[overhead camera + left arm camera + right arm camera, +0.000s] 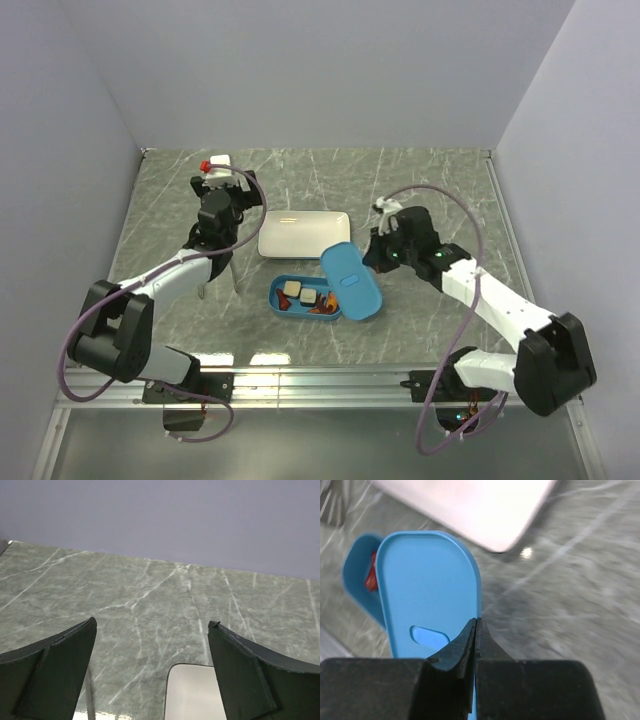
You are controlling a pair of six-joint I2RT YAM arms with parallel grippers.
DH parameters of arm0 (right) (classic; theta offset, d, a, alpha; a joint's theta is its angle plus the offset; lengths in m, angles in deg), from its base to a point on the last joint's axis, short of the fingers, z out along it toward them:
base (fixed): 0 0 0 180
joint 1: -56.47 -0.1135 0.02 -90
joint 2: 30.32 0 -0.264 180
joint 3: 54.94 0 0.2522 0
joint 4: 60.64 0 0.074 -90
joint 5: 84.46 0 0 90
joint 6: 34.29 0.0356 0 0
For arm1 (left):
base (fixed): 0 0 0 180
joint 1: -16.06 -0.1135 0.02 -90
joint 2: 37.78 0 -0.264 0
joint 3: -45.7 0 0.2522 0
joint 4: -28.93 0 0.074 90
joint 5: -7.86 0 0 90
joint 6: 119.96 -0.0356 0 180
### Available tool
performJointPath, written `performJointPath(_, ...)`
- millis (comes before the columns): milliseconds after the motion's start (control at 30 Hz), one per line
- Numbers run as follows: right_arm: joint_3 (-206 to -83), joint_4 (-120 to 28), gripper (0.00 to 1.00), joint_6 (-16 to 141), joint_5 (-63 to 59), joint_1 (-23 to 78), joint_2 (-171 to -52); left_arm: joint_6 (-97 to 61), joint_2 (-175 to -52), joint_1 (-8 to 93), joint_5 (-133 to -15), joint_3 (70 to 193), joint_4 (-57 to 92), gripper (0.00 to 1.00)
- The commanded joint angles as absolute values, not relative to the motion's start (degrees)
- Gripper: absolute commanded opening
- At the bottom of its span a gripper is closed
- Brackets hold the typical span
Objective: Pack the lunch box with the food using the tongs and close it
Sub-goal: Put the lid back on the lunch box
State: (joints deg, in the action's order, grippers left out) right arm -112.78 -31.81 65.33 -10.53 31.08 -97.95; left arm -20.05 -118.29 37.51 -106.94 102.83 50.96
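A grey-green marbled counter (pixel 420 190) sits between lavender walls (pixel 320 70). The right end effector (pixel 476 630) is pinched fully closed on the edge of the blue lid (pixel 427 590). The lid overlaps the 3 o'clock end of the lunch box (pixel 280 305), its long axis running 11 to 5 o'clock. The left end effector (pixel 152 623) gapes wide and empty at 9 o'clock of the white plate (pixel 300 235).

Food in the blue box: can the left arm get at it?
Probably yes: the lid, pinched by the right gripper, covers only the box's right end; the food lies uncovered.
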Motion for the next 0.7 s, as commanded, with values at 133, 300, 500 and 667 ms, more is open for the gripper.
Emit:
performJointPath(133,-124.7,-33.8,0.00,57.1,-18.1,25.3,-109.1,-22.0,-114.9,38.0,-95.4,101.6,54.5,0.98)
performJointPath(300,-129.2,-33.1,0.00,54.4,-20.6,23.9,-116.6,-23.1,-113.9,38.5,-91.8,100.4,54.8,0.99)
performJointPath(500,-134.4,-30.3,0.00,49.6,-24.4,21.5,-122.7,-23.0,-112.3,38.9,-91.5,99.0,54.5,0.99)
performJointPath(667,-137.2,-28.0,0.00,45.7,-26.3,20.4,-126.1,-22.9,-111.3,39.3,-93.0,98.4,53.9,0.99)
